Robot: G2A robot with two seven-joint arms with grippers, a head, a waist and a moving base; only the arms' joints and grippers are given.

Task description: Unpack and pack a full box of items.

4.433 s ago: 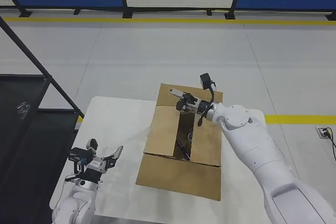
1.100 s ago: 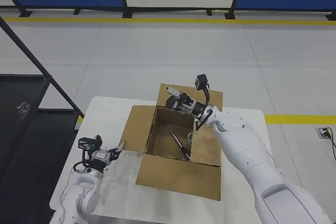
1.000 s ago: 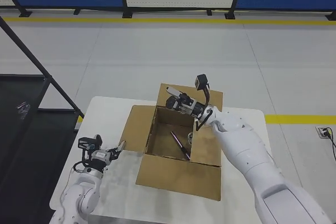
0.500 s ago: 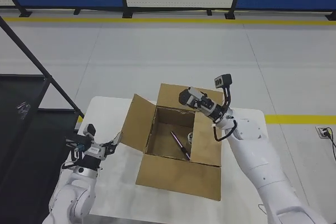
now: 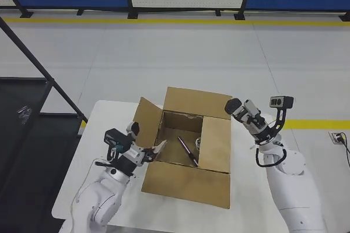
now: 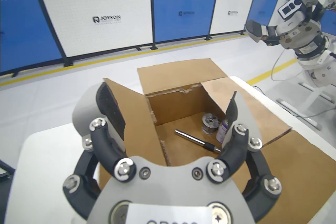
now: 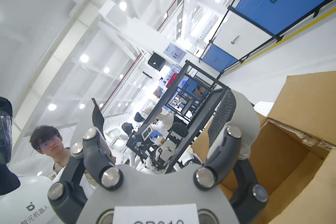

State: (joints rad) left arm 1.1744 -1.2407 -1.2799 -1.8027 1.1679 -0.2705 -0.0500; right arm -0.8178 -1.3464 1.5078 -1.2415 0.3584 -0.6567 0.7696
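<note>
Inside, corrugated cardboard box (image 5: 189, 175), slim metal rod (image 5: 187, 150).

1. White panel (image 6: 106, 19) and blue panel (image 6: 187, 13), at 12 o'clock past the box (image 6: 181, 75): one short logo line each.
2. Left gripper (image 6: 170, 96) and right gripper (image 7: 161, 100): a label (image 6: 170, 219) on each base, cut off and unreadable.

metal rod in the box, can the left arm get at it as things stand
Probably yes. The box is open, the rod lies bare on its floor, and the left gripper hangs open at the box's edge. The upright flap beside it is the only thing close.
</note>
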